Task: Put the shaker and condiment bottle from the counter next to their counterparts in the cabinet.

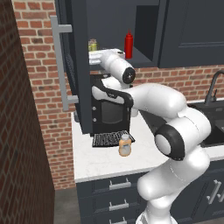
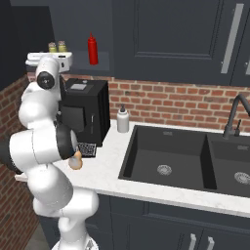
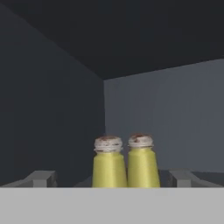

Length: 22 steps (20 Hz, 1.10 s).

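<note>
**Shaker shelved, orange bottle still to go**

I have the hand up at the dark charcoal-blue wall cabinet (image 1: 81, 65), its door open. On the shelf two small yellow grey-capped shakers (image 3: 124, 164) stand side by side, almost touching, so I judge the shaker half done; I cannot tell which is which. The tall slim red squeeze bottle (image 1: 128, 44) stands further along. The gripper (image 3: 113, 183) has its jaws wide apart, holding nothing. The squat peach-orange condiment bottle (image 1: 125, 145) waits on the white marbled counter (image 1: 105, 164)
</note>
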Available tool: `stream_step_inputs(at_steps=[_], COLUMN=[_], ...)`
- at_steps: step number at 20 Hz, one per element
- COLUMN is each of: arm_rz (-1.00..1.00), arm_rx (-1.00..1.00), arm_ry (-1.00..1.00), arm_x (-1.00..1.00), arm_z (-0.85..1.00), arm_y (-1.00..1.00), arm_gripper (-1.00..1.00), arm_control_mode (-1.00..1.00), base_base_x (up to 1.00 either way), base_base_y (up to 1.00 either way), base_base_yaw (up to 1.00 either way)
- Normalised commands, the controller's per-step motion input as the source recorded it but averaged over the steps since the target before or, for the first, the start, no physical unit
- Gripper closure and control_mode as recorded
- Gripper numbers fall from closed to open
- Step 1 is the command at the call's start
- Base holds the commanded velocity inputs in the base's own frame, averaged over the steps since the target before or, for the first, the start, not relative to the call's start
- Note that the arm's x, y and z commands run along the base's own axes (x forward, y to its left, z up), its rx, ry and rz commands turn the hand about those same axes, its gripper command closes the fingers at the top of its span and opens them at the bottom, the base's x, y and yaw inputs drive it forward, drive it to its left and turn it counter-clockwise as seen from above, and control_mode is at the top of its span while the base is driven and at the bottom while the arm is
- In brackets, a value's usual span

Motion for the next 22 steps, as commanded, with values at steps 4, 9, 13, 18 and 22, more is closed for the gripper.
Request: stream_step_inputs(at_steps=[4, 9, 13, 18, 22], arm_rz=[-0.06, -0.02, 0.00, -0.01, -0.05], arm_rx=[0.09, 0.08, 0.05, 0.07, 0.10], arm_ry=[-0.01, 0.05, 0.21, 0.21, 0.10], arm_x=[-0.47, -0.42, -0.34, -0.51, -0.78], arm_z=[0.00, 0.01, 0.14, 0.16, 0.04], arm_y=[-0.31, -0.19, -0.01, -0.07, -0.34], arm_gripper=[-1.00, -1.00, -1.00, -1.00, -1.00], arm_control_mode=[-1.00, -1.00, -1.00, -1.00, -1.00], base_base_x=[0.00, 0.00, 0.00, 0.00, 0.00], base_base_y=[0.00, 0.00, 0.00, 0.00, 0.00], base_base_yaw=[0.00, 0.00, 0.00, 0.00, 0.00])
